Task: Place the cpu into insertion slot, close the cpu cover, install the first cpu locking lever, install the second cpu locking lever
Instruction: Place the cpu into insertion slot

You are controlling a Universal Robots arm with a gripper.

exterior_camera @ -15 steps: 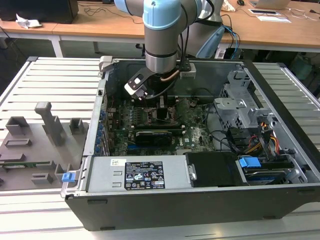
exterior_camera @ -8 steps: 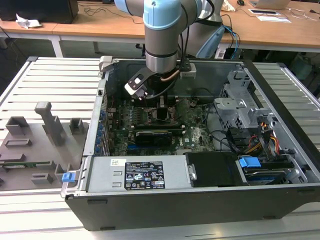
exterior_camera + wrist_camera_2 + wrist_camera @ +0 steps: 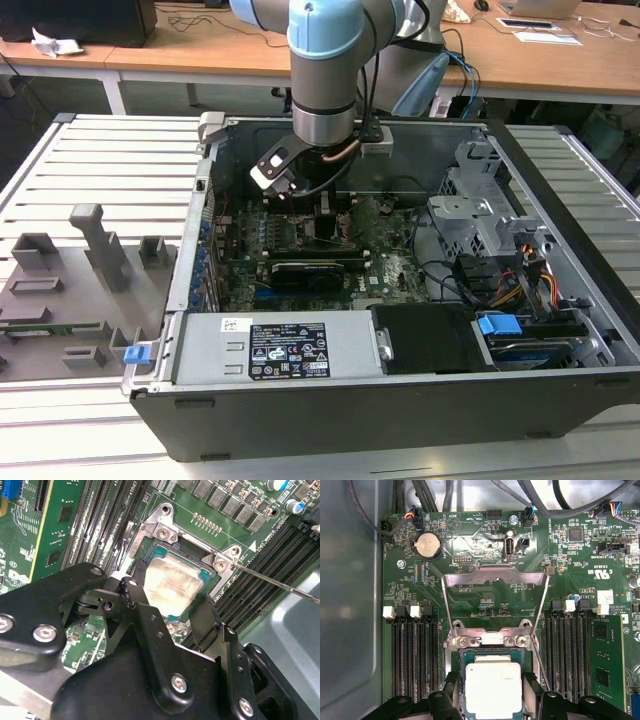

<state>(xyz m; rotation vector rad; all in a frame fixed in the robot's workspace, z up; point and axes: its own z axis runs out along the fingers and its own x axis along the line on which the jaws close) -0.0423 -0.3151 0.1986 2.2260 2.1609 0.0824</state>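
Note:
The cpu [image 3: 493, 690], a silver-topped square chip, sits at the insertion slot [image 3: 462, 656] on the green motherboard; in the second wrist view the cpu [image 3: 172, 587] lies level inside the socket frame. My gripper [image 3: 492, 685] has one black finger at each of two opposite sides of the chip, open around it. The cpu cover [image 3: 495, 577] stands raised open on its hinge beyond the socket. A thin locking lever [image 3: 280, 582] sticks out free beside the socket. In the exterior view my gripper [image 3: 325, 215] reaches down into the open computer case.
Memory slots [image 3: 412, 655] run along both sides of the socket. A graphics card [image 3: 310, 270], power supply [image 3: 285, 350], drive cage [image 3: 480, 200] and cables [image 3: 520, 280] crowd the case. A grey fixture tray [image 3: 70, 290] lies on the exterior view's left.

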